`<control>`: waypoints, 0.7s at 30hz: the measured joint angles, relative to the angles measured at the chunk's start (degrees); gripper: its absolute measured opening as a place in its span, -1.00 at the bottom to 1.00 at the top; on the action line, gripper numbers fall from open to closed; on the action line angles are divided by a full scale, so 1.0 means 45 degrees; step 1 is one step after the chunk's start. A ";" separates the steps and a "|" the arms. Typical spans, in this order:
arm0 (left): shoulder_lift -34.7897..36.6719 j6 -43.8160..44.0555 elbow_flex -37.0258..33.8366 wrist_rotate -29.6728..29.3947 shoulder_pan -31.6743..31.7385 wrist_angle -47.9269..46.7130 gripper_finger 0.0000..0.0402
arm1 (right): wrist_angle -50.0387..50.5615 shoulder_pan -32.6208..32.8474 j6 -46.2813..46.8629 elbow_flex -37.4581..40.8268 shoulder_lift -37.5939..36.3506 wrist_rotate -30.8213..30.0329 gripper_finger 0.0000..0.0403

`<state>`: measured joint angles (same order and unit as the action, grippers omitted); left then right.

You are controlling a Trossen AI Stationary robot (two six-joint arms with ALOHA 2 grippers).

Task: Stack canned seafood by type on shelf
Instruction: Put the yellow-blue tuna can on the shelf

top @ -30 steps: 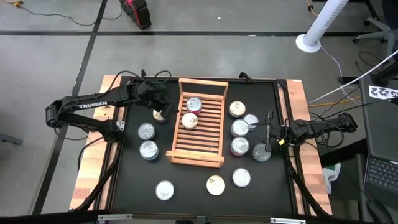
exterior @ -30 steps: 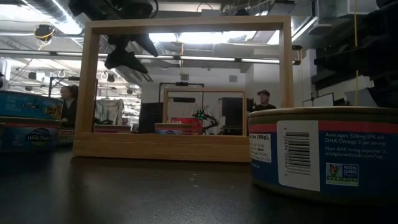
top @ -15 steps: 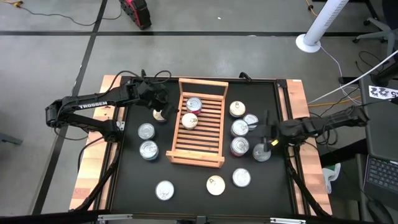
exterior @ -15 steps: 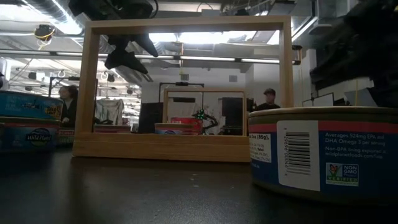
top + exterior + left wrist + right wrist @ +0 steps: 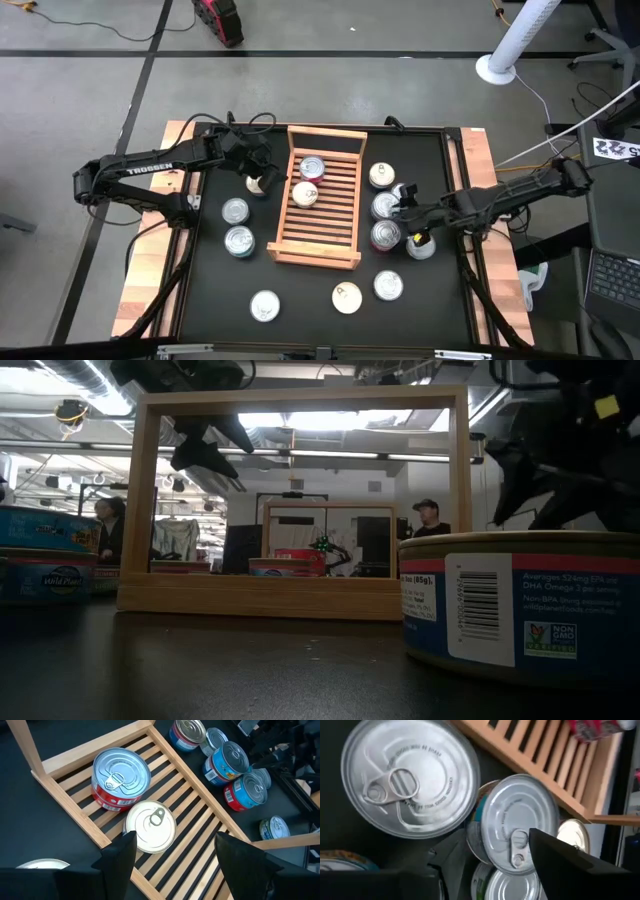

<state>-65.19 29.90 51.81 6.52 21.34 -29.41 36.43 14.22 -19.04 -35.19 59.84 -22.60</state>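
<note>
We see the left tool (image 5: 272,176) poised above the near long edge of the light wooden slatted shelf (image 5: 318,248), its two dark fingers (image 5: 117,857) spread apart and holding nothing. Directly ahead of this tool, a cream-lidded round tin (image 5: 149,827) sits on the slats, touching a red-labelled round tin with a silver lid (image 5: 120,776) just beyond it.

The right tool (image 5: 405,212) hangs over the cluster of tins beside the shelf's opposite long edge. Its fingers stand apart, straddling a silver-lidded round tin with a blue label (image 5: 519,829); we cannot tell whether they touch it. Next to this tool lies a larger-looking silver-lidded tin with a ring pull (image 5: 407,782), and the shelf's corner rail shows just past both.

The remaining loose tins lie scattered on the black desk (image 5: 310,295), on both sides of the shelf and in front of it.
</note>
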 joint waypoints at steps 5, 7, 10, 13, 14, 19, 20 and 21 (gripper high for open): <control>0.0000 -0.0323 0.0000 0.0000 0.0000 0.0000 0.30 | 0.0272 0.0000 -0.0207 -0.0114 0.1002 0.0018 0.06; 0.0000 -0.0323 0.0000 0.0000 0.0000 0.0000 0.30 | 0.0284 0.0000 -0.0210 -0.0114 0.1211 0.0023 0.06; 0.0000 -0.0325 0.0000 0.0000 0.0000 0.0000 0.30 | 0.0273 0.0000 -0.0214 -0.0114 0.1324 0.0023 0.02; 0.0000 -0.0323 0.0000 0.0000 0.0000 -0.0005 0.30 | 0.0264 0.0000 -0.0215 -0.0114 0.1334 0.0023 -0.10; 0.0000 -0.0324 0.0000 0.0000 0.0000 0.0000 0.30 | 0.0260 0.0000 -0.0215 -0.0114 0.1334 0.0019 -0.16; 0.0000 -0.0323 0.0000 -0.0087 0.0000 -0.0005 0.30 | 0.0190 -0.0005 -0.0220 -0.0124 0.1334 -0.0058 -0.48; 0.0000 -0.0323 0.0000 -0.0087 0.0000 -0.0005 0.30 | 0.0185 -0.0007 -0.0220 -0.0129 0.1334 -0.0063 -0.54; 0.0000 -0.0323 0.0000 -0.0087 0.0002 -0.0005 0.30 | 0.0188 -0.0010 -0.0220 -0.0129 0.1332 -0.0060 -0.60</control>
<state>-65.19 28.45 51.81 6.13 21.35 -29.43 37.28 14.17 -20.03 -35.77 65.84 -22.87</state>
